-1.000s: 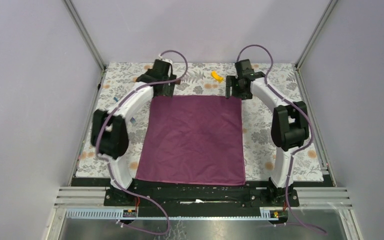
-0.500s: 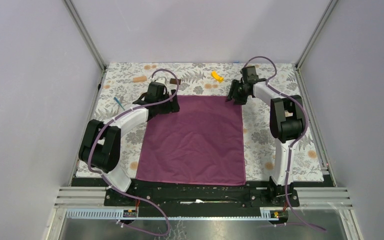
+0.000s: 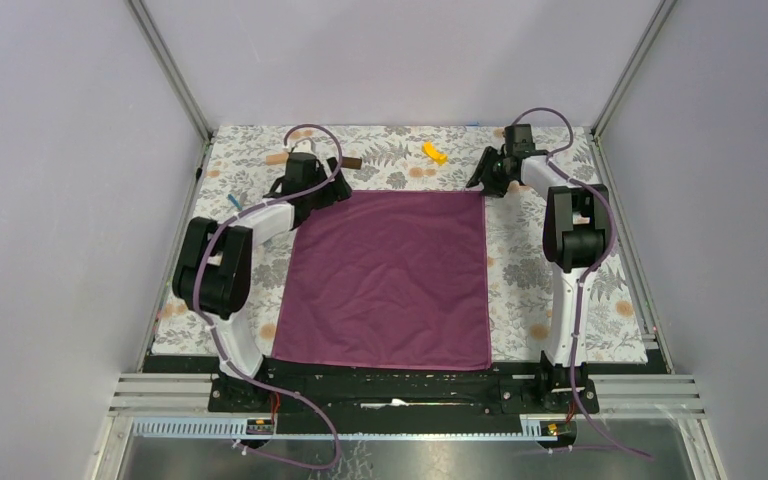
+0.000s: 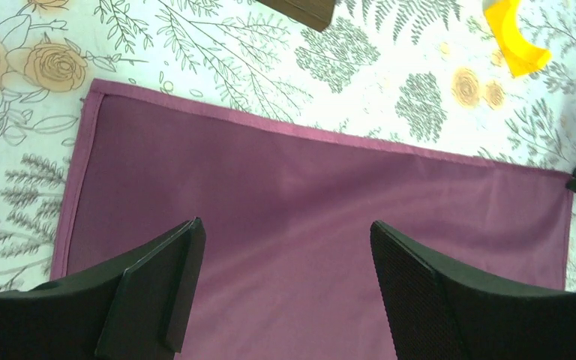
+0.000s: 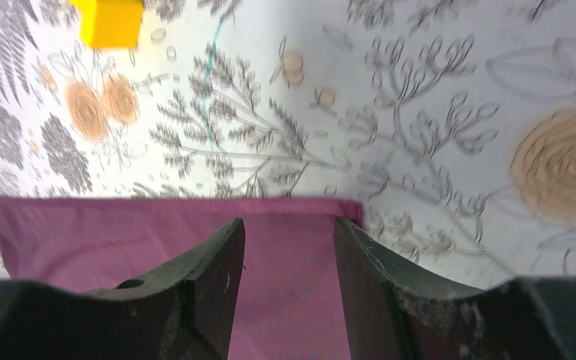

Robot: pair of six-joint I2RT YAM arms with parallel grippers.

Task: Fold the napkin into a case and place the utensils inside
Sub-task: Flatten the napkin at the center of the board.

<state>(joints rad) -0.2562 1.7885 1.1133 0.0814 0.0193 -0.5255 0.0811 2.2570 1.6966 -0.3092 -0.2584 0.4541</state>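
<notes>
Item one, the napkin (image 3: 385, 280): a plum cloth square, plain, matte and soft, with a thin hemmed border. It lies open and flat across the centre of the overhead view, with a few shallow ripples and no fold in it. Item two, the utensils (image 3: 233, 200): only a slim bluish sliver shows at middle left beside my left arm, likely a handle. I cannot make out the heads, and nothing lies on the cloth. Progress, as I judge it: none of the folding is done, so the case has yet to be made and both pieces slid in. Item three, my left gripper (image 4: 285, 229): black textured fingers spread wide and empty, over the cloth near its upper-left corner. Item four, my right gripper (image 5: 289, 225): fingers parted by a narrower gap with nothing pinched, over the upper-right corner, the hem just beyond the tips. Surroundings: the floral table covering (image 3: 520, 300), a smooth printed sheet in grey and orange. On it are a small yellow piece (image 3: 433, 151), hard and glossy, at upper centre, and a small brown block (image 3: 352, 162) to its left. Both lie off the cloth, beyond its top edge.
</notes>
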